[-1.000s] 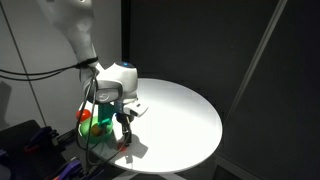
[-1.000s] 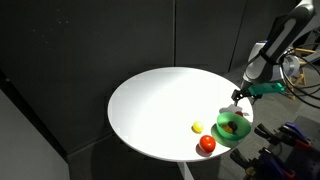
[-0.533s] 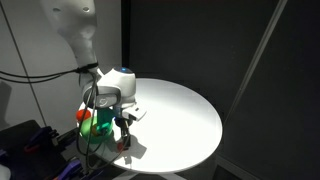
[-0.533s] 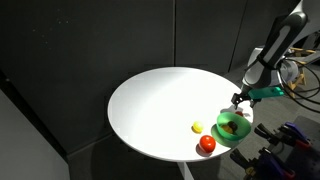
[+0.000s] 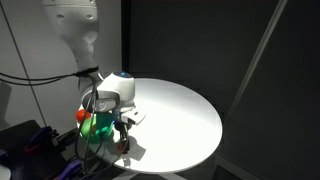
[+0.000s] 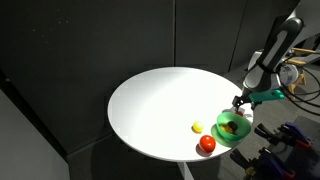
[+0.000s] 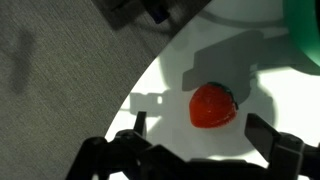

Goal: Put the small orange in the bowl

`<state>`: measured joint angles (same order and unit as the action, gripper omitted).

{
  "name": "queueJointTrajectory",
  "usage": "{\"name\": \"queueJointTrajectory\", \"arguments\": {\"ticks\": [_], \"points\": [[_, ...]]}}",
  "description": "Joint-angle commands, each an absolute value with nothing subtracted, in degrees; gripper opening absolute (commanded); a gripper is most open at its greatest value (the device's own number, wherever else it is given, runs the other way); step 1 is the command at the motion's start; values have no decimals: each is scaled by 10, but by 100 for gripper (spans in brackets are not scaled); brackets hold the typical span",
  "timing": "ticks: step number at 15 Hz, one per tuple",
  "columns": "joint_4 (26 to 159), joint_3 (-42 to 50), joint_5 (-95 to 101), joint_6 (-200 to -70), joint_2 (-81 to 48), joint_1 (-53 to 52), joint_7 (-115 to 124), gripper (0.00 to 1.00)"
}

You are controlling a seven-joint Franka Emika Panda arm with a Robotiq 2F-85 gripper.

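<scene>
- The arm (image 5: pixel 72 25) slopes steeply down from above the hand, its broad white links showing in both exterior views.
- The white wrist (image 5: pixel 118 87) sits directly over the hand, so the gripper (image 5: pixel 123 130) points almost straight down, fingertips lowest.
- In the wrist view the two dark fingers (image 7: pixel 268 135) enter from the bottom edge, one at each side, well apart from each other.
- The jaws stand spread wide, with neither finger pressed against anything.
</scene>
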<state>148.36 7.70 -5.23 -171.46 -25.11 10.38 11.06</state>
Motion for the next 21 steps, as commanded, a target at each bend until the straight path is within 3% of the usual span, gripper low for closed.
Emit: {"name": "queueJointTrajectory", "arguments": {"ticks": [1, 21], "points": [[1480, 69, -70, -1727, -261, 115, 91, 100], [1450, 72, -67, -1729, -303, 113, 94, 99]]}}
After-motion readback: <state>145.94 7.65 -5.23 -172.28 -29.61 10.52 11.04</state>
